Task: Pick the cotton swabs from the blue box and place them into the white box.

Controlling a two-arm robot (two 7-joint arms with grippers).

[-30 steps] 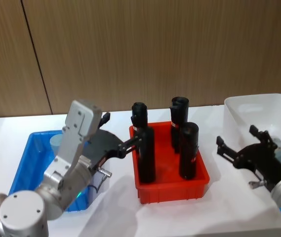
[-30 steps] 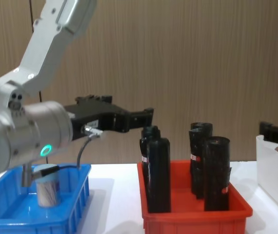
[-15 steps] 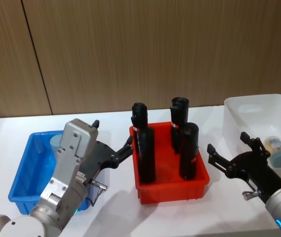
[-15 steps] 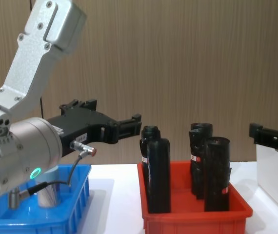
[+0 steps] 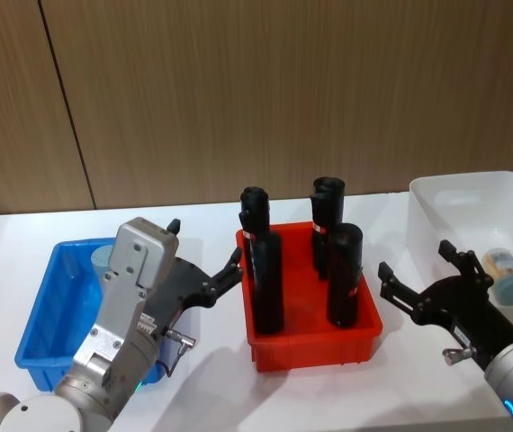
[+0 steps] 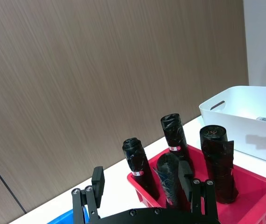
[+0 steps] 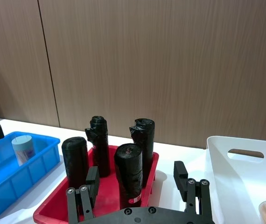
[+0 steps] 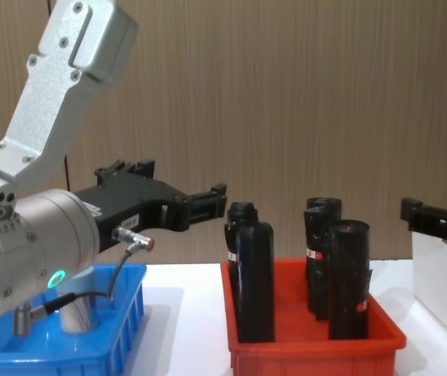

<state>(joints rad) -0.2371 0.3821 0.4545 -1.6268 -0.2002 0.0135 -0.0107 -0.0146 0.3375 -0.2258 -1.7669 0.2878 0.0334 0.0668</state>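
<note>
Head view has one jar of cotton swabs (image 5: pixel 103 258) standing upright near the middle of the blue box's far end, close to the back wall. A second jar (image 5: pixel 506 270) is already in the white box (image 5: pixel 445 193), looks like it's lying on its side.

Left hand (image 5: pixel 205 241) is open and empty. It's hovering over the blue box's edge on the red bin side, fingers pointed at the red bin (image 5: pixel 310 346), not at the jar. Right hand (image 5: pixel 414 261) is open and empty too, hanging over the worktop (image 5: pixel 220 378) between the red bin and the white box.

What I'd worry about:
- the left fingertips are just beside the nearest of the black bottles (image 5: pixel 268 279). Any sideways swing while turning back toward the jar could clip it and topple it into the others
- the jar sits near the far end, so a finger coming down on the wall side could land on the rim or shove the jar over instead of straddling it
- it's a smooth round jar, so an off-centre pinch probably lets it twist or squirt out
- the route to the white box goes over the red bin, so a weak grip there drops the jar in among the bottles
</note>
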